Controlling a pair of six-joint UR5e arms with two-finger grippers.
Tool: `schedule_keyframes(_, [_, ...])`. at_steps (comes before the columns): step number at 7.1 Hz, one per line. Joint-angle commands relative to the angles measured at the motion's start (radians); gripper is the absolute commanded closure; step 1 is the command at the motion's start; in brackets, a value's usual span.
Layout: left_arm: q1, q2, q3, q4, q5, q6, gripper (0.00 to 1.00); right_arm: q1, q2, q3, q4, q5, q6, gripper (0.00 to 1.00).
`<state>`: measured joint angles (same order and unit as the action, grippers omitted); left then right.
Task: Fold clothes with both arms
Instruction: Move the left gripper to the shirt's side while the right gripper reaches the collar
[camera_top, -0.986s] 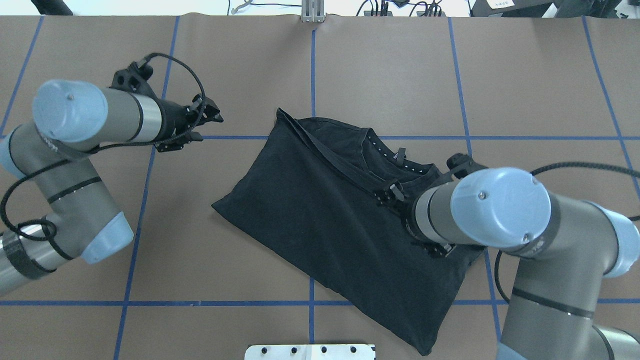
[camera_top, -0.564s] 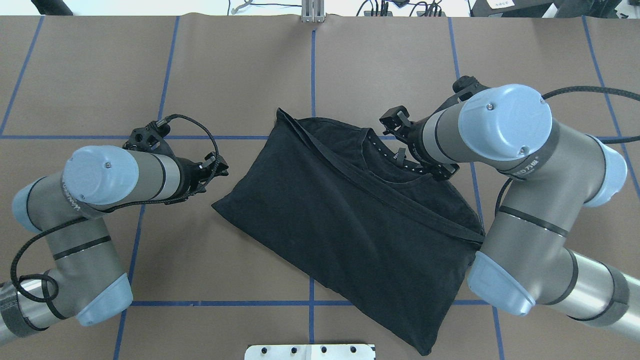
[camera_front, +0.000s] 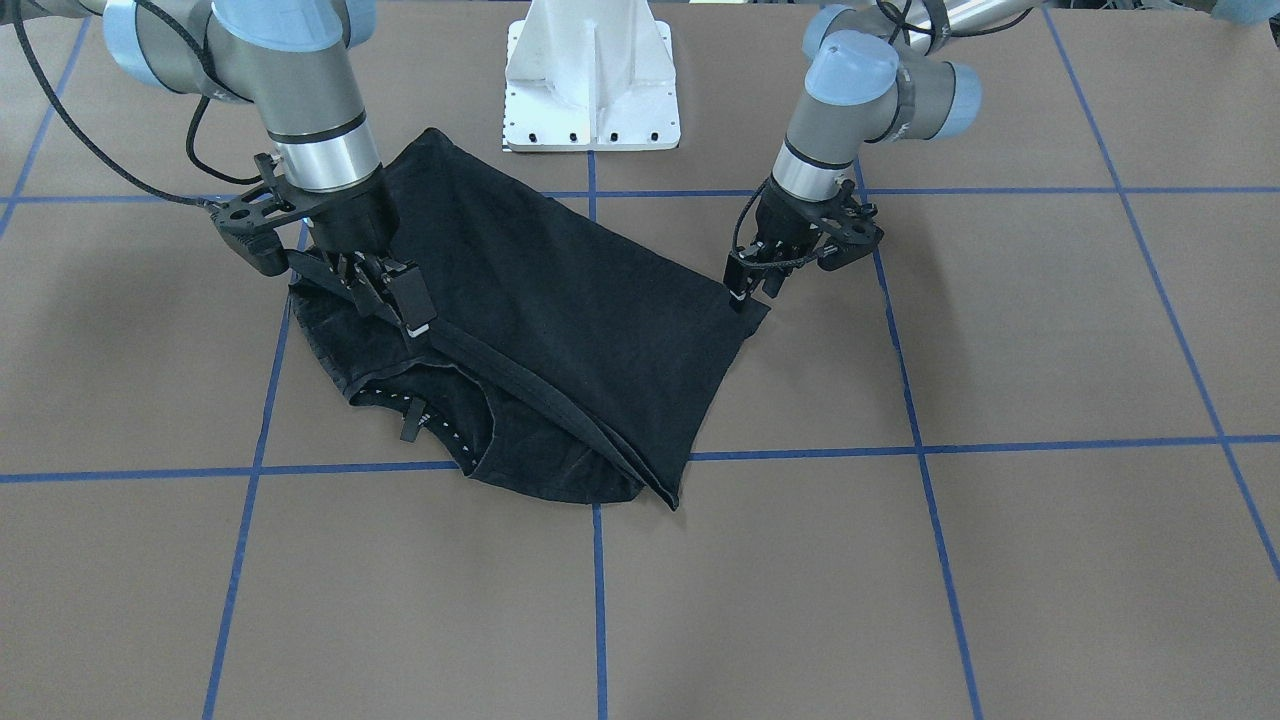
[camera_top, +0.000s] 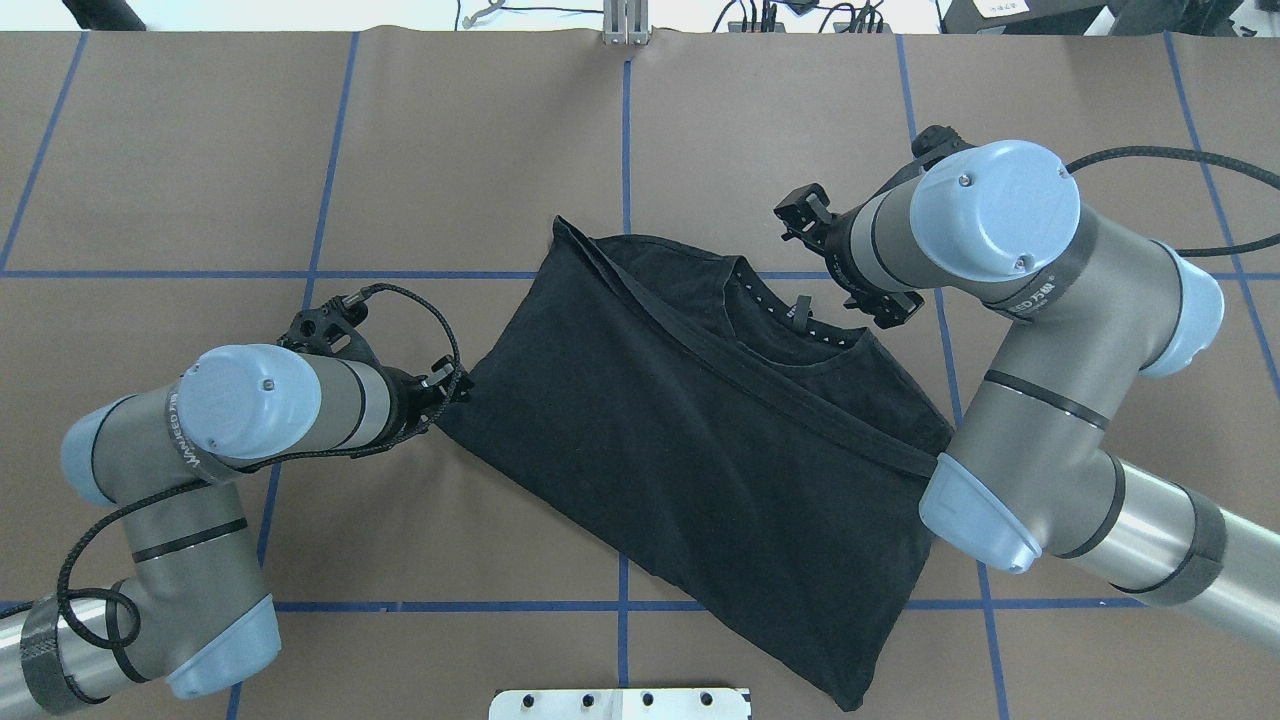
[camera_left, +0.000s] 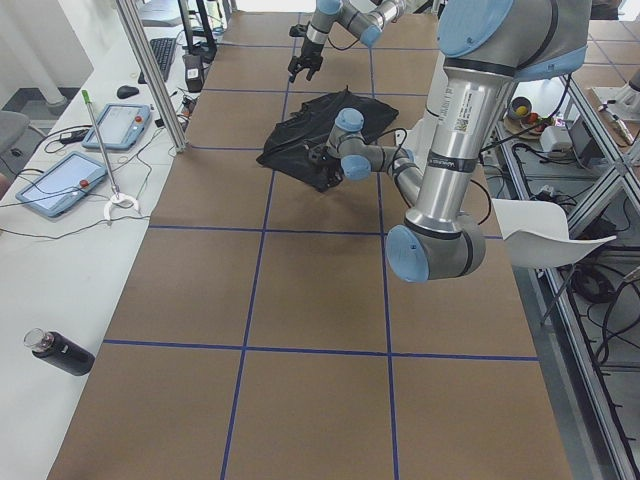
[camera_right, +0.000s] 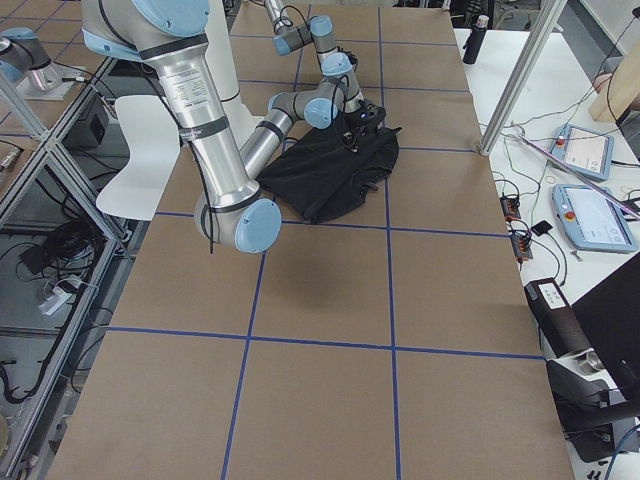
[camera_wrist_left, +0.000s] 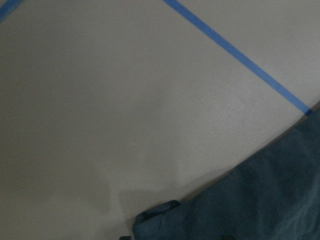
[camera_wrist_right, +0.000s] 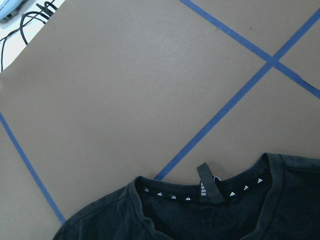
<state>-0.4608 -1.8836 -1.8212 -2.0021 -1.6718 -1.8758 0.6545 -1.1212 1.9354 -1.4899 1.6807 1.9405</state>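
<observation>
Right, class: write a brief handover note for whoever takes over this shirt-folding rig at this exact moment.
Left tool: down at a side corner of the T-shirt; whether it grips, cannot tell.
Right tool: looks open, empty, raised near the collar.
T-shirt lies mid-table, askew to the blue lines.
Done: one fold over, collar exposed.
Left: remaining folds, squaring up.

Matt cloth T-shirt (camera_top: 680, 450), matt paper tabletop (camera_top: 450, 150)
</observation>
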Motion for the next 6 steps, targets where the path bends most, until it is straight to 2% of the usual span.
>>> schedule_keyframes(1, [0.002,-0.005,0.016,0.000,0.001,0.001,0.38,0.002,-0.002,-0.009,-0.001,-0.001,-0.003,0.00])
schedule_keyframes(4, [0.007,-0.008,0.051,-0.004,0.001,0.003,0.43,0.002,-0.002,-0.016,-0.001,-0.003,-0.018,0.00])
schedule_keyframes(5, [0.005,-0.017,0.051,-0.003,0.006,0.000,0.59,0.004,-0.002,-0.016,-0.003,-0.003,-0.018,0.00])
schedule_keyframes(6, [0.005,-0.022,0.054,-0.004,0.018,0.000,0.97,0.004,-0.002,-0.016,-0.004,-0.003,-0.018,0.00])
